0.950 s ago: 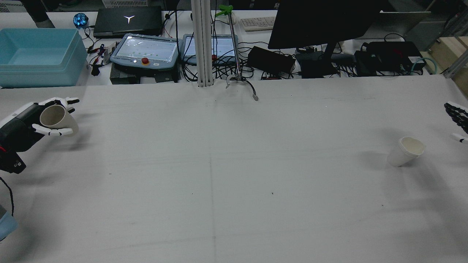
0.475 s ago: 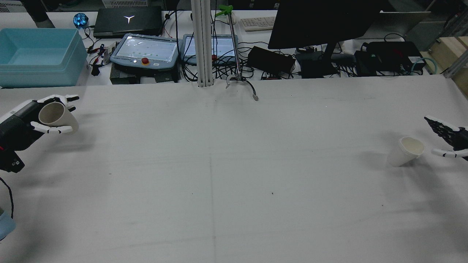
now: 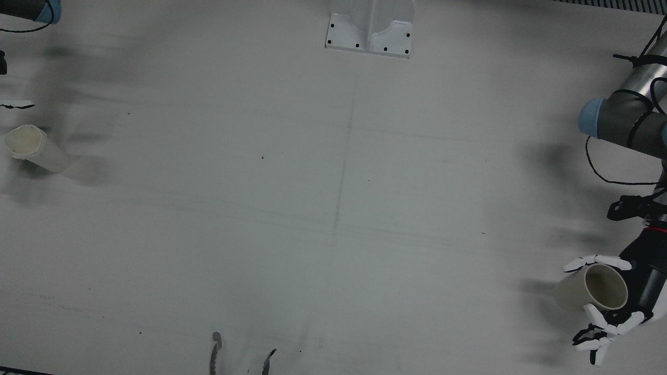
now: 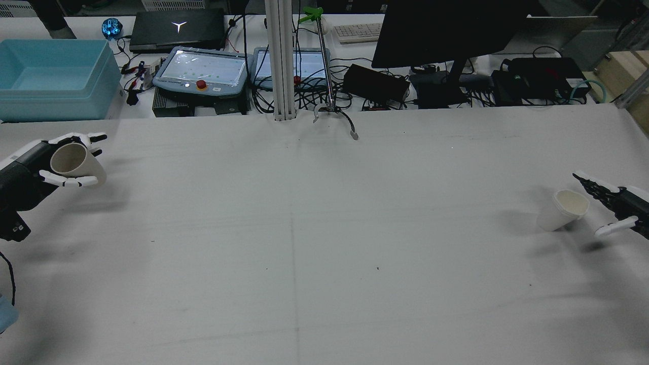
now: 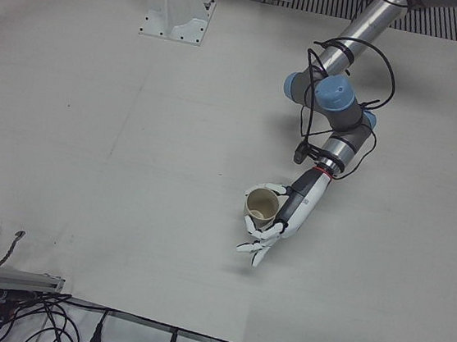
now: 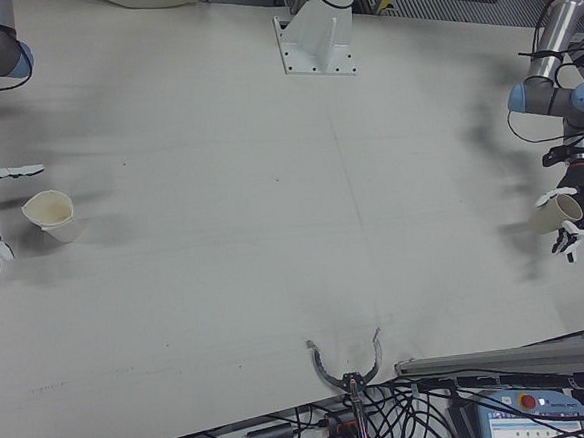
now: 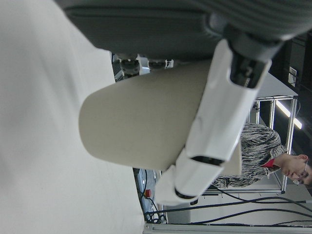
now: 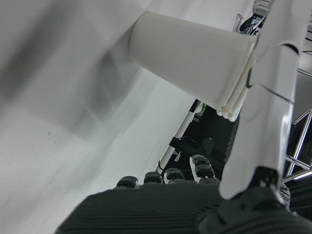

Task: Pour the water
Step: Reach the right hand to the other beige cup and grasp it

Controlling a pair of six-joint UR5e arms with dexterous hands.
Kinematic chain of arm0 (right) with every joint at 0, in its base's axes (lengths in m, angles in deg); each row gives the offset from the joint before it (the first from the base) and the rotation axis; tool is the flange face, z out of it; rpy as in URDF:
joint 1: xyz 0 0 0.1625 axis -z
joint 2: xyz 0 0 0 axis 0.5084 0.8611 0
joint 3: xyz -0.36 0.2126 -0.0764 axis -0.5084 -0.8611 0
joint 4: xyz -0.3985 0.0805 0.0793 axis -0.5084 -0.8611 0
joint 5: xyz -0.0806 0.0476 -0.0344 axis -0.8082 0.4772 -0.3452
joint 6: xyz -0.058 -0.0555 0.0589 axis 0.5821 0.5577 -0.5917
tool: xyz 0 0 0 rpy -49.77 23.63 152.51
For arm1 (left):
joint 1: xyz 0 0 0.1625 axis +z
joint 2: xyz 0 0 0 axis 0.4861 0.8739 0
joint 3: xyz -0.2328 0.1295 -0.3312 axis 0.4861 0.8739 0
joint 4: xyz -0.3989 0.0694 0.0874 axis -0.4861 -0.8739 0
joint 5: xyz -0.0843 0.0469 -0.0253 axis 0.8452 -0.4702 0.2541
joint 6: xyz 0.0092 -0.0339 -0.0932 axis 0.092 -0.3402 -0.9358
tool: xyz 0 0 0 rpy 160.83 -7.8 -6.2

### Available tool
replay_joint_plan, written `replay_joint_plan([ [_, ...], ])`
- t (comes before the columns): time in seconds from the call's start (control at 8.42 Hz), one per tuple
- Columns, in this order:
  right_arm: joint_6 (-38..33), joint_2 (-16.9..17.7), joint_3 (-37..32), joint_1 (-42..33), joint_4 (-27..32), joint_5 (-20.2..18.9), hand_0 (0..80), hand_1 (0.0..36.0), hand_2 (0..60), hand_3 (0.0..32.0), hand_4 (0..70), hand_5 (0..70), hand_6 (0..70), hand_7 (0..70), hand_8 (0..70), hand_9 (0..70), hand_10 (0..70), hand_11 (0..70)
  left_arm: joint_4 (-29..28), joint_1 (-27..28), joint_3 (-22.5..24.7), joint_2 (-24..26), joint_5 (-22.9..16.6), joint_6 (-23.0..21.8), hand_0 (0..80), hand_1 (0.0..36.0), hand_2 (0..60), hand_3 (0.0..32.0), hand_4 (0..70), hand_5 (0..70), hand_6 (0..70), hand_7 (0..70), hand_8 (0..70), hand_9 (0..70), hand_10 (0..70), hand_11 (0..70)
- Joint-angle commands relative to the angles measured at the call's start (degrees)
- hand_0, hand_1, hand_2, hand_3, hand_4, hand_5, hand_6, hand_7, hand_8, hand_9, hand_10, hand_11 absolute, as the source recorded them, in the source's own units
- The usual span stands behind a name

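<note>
My left hand (image 4: 28, 170) is shut on a beige paper cup (image 4: 76, 163) and holds it tilted above the table at the far left of the rear view. The same cup shows in the front view (image 3: 594, 286), the left-front view (image 5: 261, 206) and the left hand view (image 7: 146, 122). A white paper cup (image 4: 563, 210) stands on the table at the right. My right hand (image 4: 616, 208) is open just beside it, fingers spread on both sides, not touching. The white cup also shows in the right-front view (image 6: 53, 216) and the right hand view (image 8: 190, 63).
A metal grabber tool (image 4: 334, 109) lies at the table's far edge. Behind it are a blue bin (image 4: 56, 78), teach pendants (image 4: 203, 73), cables and a monitor (image 4: 451, 30). A white post base (image 3: 370, 31) stands at the robot's side.
My right hand has come in from the table's right edge and down to the white cup. My left hand has barely moved with the beige cup.
</note>
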Motion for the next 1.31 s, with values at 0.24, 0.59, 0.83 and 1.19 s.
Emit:
replay_joint_plan([
  [0.24,4.5,-1.8,0.6,4.1,-0.1,0.7,59.6,31.4,24.0,0.0,0.0,9.3,8.9,1.1,2.4,0.1,0.0,0.0,-1.4,0.0,0.1,-1.8,0.1,0.0,80.0,36.0,60.0,0.0,51.0,70.0,17.2,17.7,4.9,2.6,8.2,16.0],
  [0.59,4.6,-2.5,1.3,7.3,-0.1,5.1,62.8,34.3,28.4,0.0,0.0,10.1,11.9,9.9,3.0,1.1,0.0,0.0,-1.9,0.0,0.1,-2.6,0.2,-0.4,80.0,36.0,60.0,0.0,50.2,70.0,17.1,17.7,5.0,2.8,8.3,16.3],
  [0.83,4.6,-2.5,1.5,9.6,-0.1,8.5,80.0,36.0,42.1,0.0,18.4,13.0,23.7,40.9,14.8,21.2,0.0,0.0,-2.3,-0.1,0.2,-3.5,0.3,-1.0,80.0,36.0,60.0,0.0,49.5,70.0,17.2,17.7,5.0,2.7,8.2,16.2],
  [1.19,4.0,-2.4,2.9,10.0,-0.2,10.4,80.0,36.0,60.0,0.0,23.6,19.6,42.4,70.0,40.3,56.0,0.0,0.0,-1.3,-0.1,2.7,-4.2,0.2,-1.0,80.0,36.0,60.0,0.0,48.4,70.0,17.1,17.5,4.9,2.6,8.2,16.1],
])
